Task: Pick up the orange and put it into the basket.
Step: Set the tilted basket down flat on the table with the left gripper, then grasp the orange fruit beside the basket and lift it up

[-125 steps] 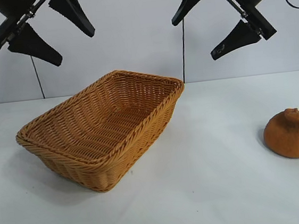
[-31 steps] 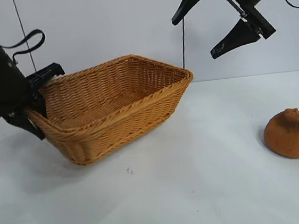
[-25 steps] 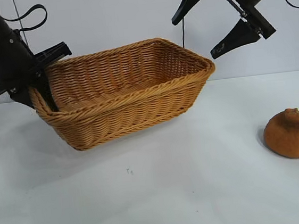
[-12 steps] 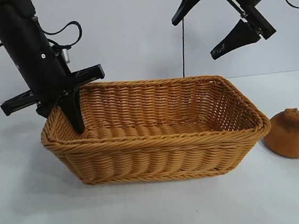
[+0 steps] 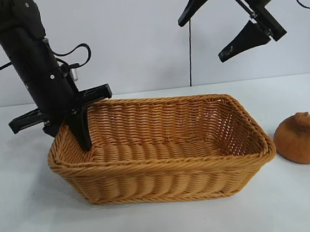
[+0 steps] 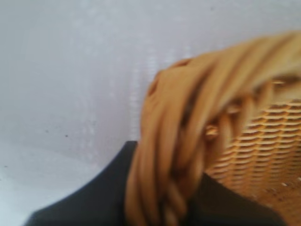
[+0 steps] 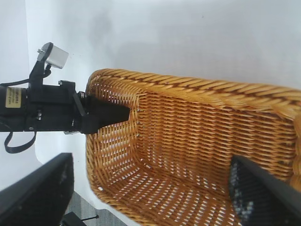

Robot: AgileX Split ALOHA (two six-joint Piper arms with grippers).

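My left gripper point(image 5: 74, 127) was clamped on the braided rim of the basket point(image 5: 166, 173) at its short end, one finger point(image 5: 81, 129) reaching down inside against the woven wall and the other outside it. From my left wrist, the rim point(image 6: 183, 141) filled the view, pinched between my dark fingers point(image 6: 89, 200). The basket sat on the white table point(image 5: 166, 225), its long side facing the outside camera and its far short end pointing toward the orange point(image 5: 302, 139). The orange rested on the table just beside that end of the basket, outside it, knobbly neck up. My right gripper point(image 5: 224, 21) hung high above the table, over the basket's right half, fingers spread apart and holding nothing. From my right wrist I looked down into the basket's interior point(image 7: 188, 155) and saw my left gripper point(image 7: 106, 114) at its rim.
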